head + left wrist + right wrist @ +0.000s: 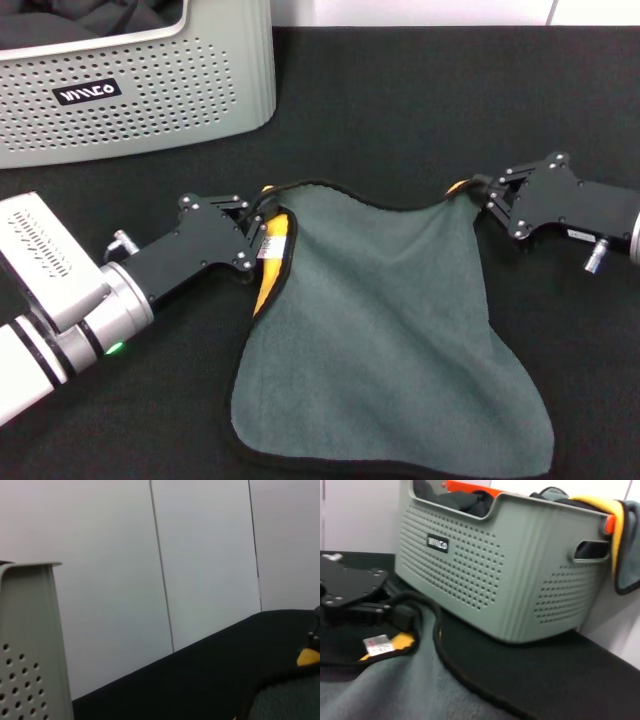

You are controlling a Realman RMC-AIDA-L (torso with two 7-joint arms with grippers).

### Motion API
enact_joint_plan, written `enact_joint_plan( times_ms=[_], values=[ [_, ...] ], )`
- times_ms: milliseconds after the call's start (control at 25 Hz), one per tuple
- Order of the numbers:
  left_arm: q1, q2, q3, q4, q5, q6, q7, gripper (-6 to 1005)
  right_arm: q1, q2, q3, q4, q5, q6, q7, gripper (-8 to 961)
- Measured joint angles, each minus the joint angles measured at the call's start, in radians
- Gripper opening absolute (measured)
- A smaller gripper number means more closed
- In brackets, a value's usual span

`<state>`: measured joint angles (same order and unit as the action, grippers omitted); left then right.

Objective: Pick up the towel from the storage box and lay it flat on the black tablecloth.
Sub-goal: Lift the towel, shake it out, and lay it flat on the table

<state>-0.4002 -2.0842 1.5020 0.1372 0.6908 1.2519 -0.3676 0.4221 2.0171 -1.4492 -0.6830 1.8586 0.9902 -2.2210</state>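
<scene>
Both arms reach inward low, left claw [262, 222] and right claw [482, 197] pinched closed.

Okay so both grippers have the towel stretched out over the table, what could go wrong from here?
1. The towel is not flat: at the left gripper the corner is folded, yellow side showing. Released now, the fold may stay.
2. The far edge sags between the left gripper and the right gripper, so wrinkles could settle onto the black tablecloth.
3. The storage box stands near the left arm; a wide pull-back might bump it.
</scene>
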Motion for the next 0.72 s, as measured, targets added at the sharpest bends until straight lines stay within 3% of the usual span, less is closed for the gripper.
enact_joint_plan(
  times_ms=[400, 720],
  values=[
    [-0.023, 0.028, 0.012, 0.009, 0.075, 0.01, -0.008, 25, 0.009, -0.002, 0.002, -0.015, 0.002, -0.069, -0.008, 20],
    [-0.032, 0.053, 0.006, 0.116, 0.15, -0.016, 0.0, 25, 0.031, -0.002, -0.002, -0.01, -0.004, -0.098, -0.009, 21]
  ],
)
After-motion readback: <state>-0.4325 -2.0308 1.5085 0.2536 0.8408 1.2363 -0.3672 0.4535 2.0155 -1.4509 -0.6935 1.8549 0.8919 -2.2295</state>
